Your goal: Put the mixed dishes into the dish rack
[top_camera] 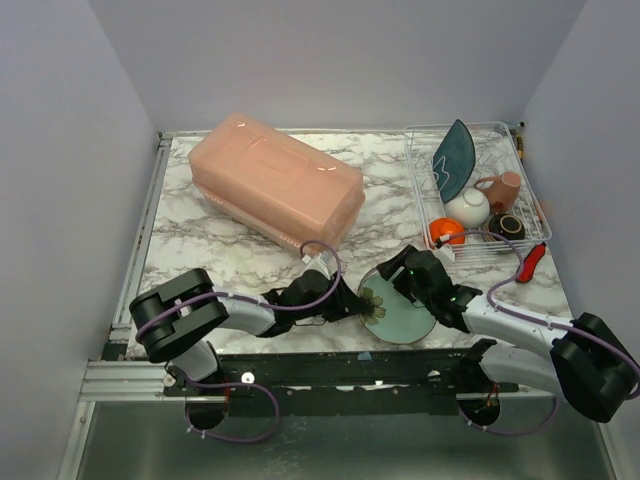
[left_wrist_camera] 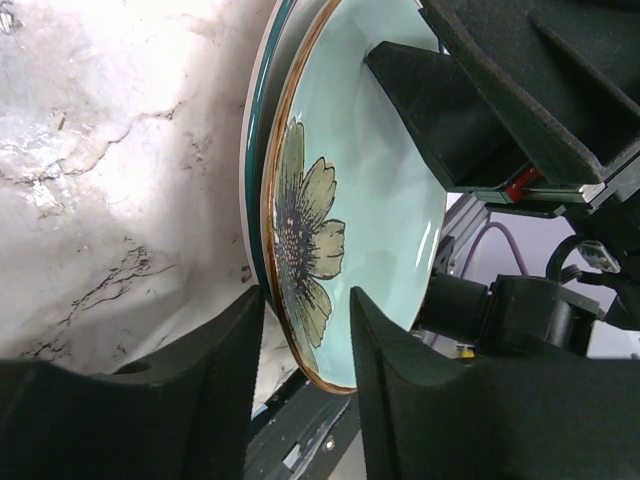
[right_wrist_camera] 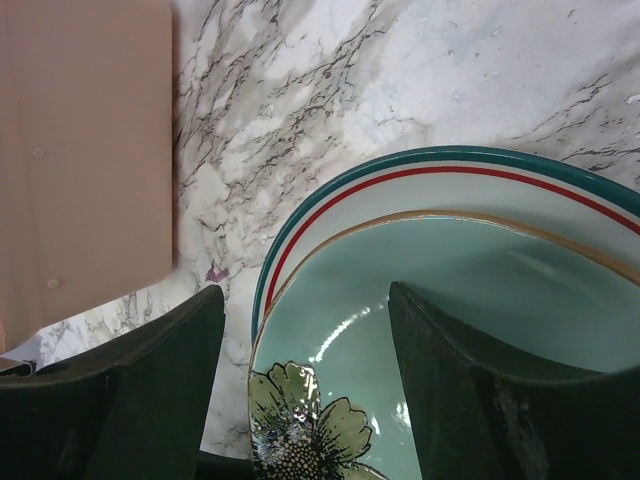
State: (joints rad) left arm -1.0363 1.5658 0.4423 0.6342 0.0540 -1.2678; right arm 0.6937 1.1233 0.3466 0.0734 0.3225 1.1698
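**Left pincer at the rim of the flowered plate**

Left pincer (left_wrist_camera: 307, 305) stands with one jaw on each side of the near rim of the round pale-green ceramic plate with a painted flower (left_wrist_camera: 390, 250). I cannot tell if the jaws pinch the rim or only stand around it. This plate lies on a second round plate, white with a teal and a red line at its edge (right_wrist_camera: 450, 185). Both rest on the white marble table (top_camera: 220, 250), near its front edge, between the two arms. My right pincer (right_wrist_camera: 305, 300) is released, jaws wide, and hovers over the same flowered plate with nothing gripped.

I judge that the step in hand is the pick-up of the flowered plate. The white wire dish rack (top_camera: 412, 160) at the far right corner holds a teal leaf-shaped plate (top_camera: 455, 158), a pinkish mug (top_camera: 503, 188), a white bowl (top_camera: 467, 207), an orange bowl (top_camera: 445, 232) and a dark bowl (top_camera: 507, 226). So, to my eye, the two stacked plates are what remains.

The next move calls for a firm pinch on the upper rim only, not on both plates together. After that I need a lift that separates them, and a turn to upright toward a free slot in the rack.
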